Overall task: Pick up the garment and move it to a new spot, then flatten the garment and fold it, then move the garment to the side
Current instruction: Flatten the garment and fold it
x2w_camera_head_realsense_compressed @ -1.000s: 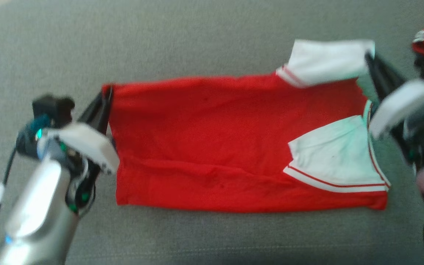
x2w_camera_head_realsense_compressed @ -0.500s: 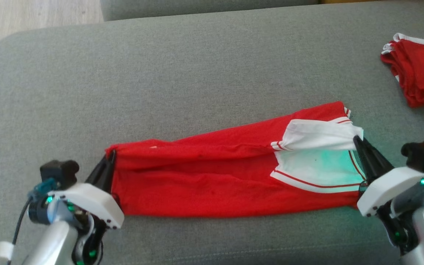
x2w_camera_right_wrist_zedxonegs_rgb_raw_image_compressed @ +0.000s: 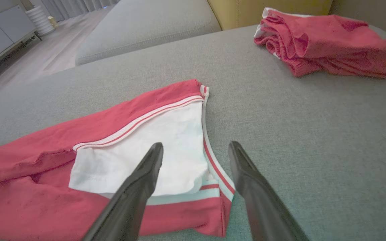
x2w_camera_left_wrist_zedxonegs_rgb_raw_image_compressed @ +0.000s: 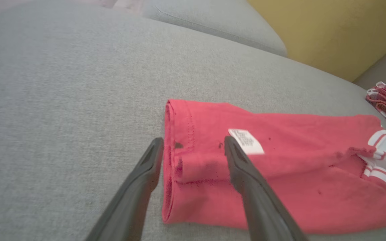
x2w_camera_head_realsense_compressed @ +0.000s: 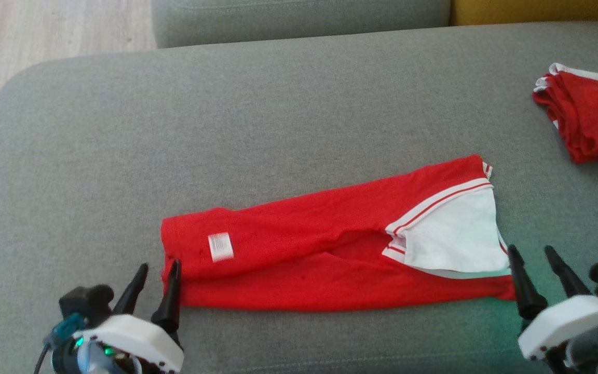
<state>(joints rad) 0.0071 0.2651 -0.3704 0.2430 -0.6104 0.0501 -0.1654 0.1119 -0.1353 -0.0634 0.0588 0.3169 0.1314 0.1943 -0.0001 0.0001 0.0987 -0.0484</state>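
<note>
Two grippers, both spread open, holding nothing. Red garment (x2w_camera_head_realsense_compressed: 304,244), white sleeve at right end, lies folded lengthwise on grey sofa cushion (x2w_camera_head_realsense_compressed: 226,130), lower centre of frame. Left gripper (x2w_camera_head_realsense_compressed: 159,265), lower left, straddles garment's left edge. Right gripper (x2w_camera_head_realsense_compressed: 530,249), lower right, just beside sleeve end. Second red garment pile (x2w_camera_head_realsense_compressed: 589,119) upper right, well apart.

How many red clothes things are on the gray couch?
2. The long folded garment lies near the front edge; a red pile sits far right, maybe holding several pieces.
</note>
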